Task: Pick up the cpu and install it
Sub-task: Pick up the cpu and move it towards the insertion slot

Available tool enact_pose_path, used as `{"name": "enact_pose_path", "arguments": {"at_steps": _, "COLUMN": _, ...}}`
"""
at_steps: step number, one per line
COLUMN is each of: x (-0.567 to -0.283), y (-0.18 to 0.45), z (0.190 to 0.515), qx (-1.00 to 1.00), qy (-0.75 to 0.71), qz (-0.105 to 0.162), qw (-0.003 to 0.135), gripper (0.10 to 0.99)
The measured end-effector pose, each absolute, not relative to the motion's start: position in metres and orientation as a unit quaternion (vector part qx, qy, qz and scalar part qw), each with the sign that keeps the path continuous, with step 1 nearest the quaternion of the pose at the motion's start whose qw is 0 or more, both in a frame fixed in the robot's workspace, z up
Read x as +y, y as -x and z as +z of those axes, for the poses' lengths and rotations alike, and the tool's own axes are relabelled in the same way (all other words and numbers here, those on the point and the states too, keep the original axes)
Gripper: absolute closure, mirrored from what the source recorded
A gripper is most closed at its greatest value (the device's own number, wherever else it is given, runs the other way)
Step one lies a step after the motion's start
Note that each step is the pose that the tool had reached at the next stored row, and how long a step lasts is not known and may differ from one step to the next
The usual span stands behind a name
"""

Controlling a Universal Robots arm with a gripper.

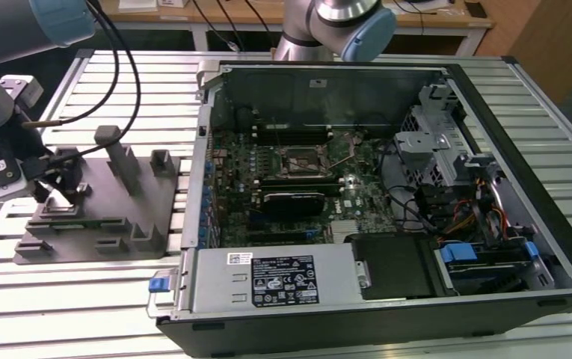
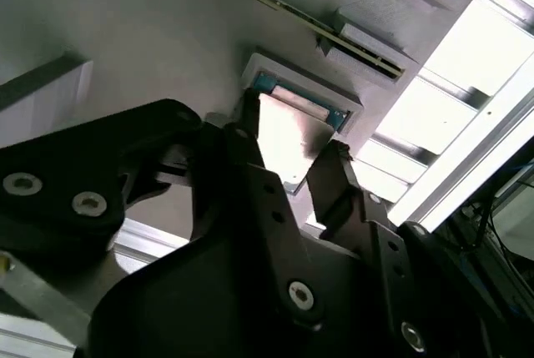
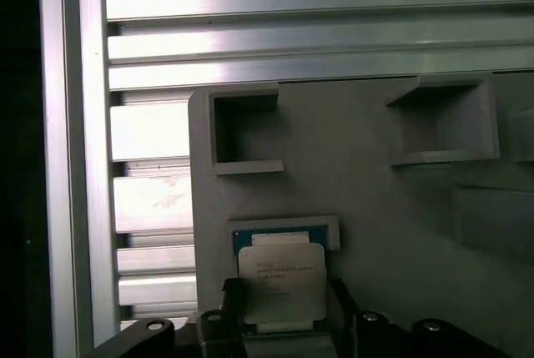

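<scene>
The cpu (image 3: 280, 279), a small flat square with a pale silver top, lies in a shallow framed pocket of the grey plastic block (image 3: 367, 199). My gripper (image 3: 284, 298) straddles it, one black finger against each of two opposite edges. In the second wrist view the same cpu (image 2: 290, 128) shows between the fingertips (image 2: 332, 170) of the gripper (image 2: 288, 151), still low in its pocket. In the exterior view the gripper (image 1: 59, 191) hangs over the block's end (image 1: 116, 221) at that view's left.
An open computer case (image 1: 525, 149) lies at the exterior view's right, its motherboard up, with the square socket (image 1: 300, 158) near the middle. Upright tabs (image 1: 121, 161) rise from the grey block beside the gripper. A slatted aluminium table (image 1: 126, 75) carries everything.
</scene>
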State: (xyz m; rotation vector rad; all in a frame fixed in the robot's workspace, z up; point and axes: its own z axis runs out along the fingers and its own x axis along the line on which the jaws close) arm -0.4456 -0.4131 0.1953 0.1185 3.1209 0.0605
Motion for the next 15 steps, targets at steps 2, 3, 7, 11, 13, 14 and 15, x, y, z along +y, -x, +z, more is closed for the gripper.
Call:
{"name": "enact_pose_path", "arguments": {"at_steps": 2, "x": -0.4131, "y": 0.4457, "z": 0.1953, "qx": 0.999, "qy": -0.038, "qz": 0.019, "qw": 0.009, "gripper": 0.502}}
{"name": "enact_pose_path", "arguments": {"at_steps": 3, "x": -0.4131, "y": 0.4457, "z": 0.1953, "qx": 0.999, "qy": -0.038, "qz": 0.019, "qw": 0.009, "gripper": 0.447}}
{"name": "enact_pose_path", "arguments": {"at_steps": 7, "x": -0.4131, "y": 0.4459, "z": 0.1952, "qx": 0.999, "qy": -0.038, "qz": 0.019, "qw": 0.009, "gripper": 0.380}}
{"name": "enact_pose_path", "arguments": {"at_steps": 11, "x": -0.4131, "y": 0.4459, "z": 0.1927, "qx": 0.999, "qy": -0.033, "qz": 0.019, "qw": 0.009, "gripper": 0.380}}
{"name": "enact_pose_path", "arguments": {"at_steps": 13, "x": -0.4131, "y": 0.4459, "z": 0.1903, "qx": 0.999, "qy": -0.032, "qz": 0.019, "qw": 0.009, "gripper": 0.380}}
{"name": "enact_pose_path", "arguments": {"at_steps": 14, "x": -0.4131, "y": 0.4459, "z": 0.1895, "qx": 0.999, "qy": -0.032, "qz": 0.019, "qw": 0.009, "gripper": 0.380}}
{"name": "enact_pose_path", "arguments": {"at_steps": 15, "x": -0.4131, "y": 0.4459, "z": 0.1887, "qx": 0.999, "qy": -0.031, "qz": 0.019, "qw": 0.009, "gripper": 0.380}}
